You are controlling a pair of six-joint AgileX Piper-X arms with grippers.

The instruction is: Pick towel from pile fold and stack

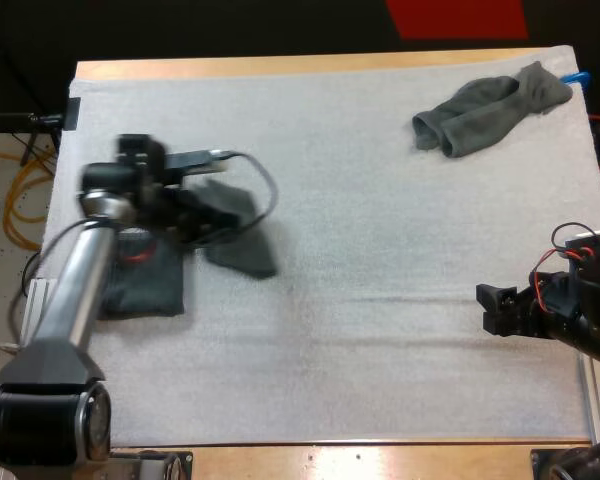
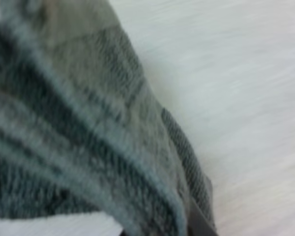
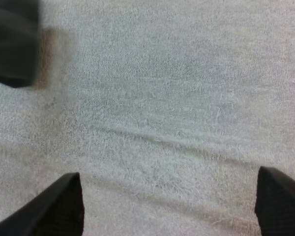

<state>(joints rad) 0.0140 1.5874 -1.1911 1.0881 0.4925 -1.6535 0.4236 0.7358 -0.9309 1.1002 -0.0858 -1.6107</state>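
A dark grey-green towel (image 1: 242,245) hangs in my left gripper (image 1: 202,213), which is shut on it just above the mat at the left. Its ribbed cloth (image 2: 88,137) lies close under the left wrist camera. Below the left arm lies a folded stack (image 1: 145,287) of the same dark towels. A crumpled towel (image 1: 490,110) rests at the mat's far right corner. My right gripper (image 1: 495,305) hovers well above bare mat at the right; its fingers (image 3: 64,206) stand wide apart with nothing between them. The held towel (image 3: 12,44) shows as a dark shape farther off.
The white mat (image 1: 380,260) covers the wooden table (image 1: 380,458), with a slight crease (image 3: 167,140) ahead of my right gripper. Open mat lies between the two arms and in front of the crumpled towel.
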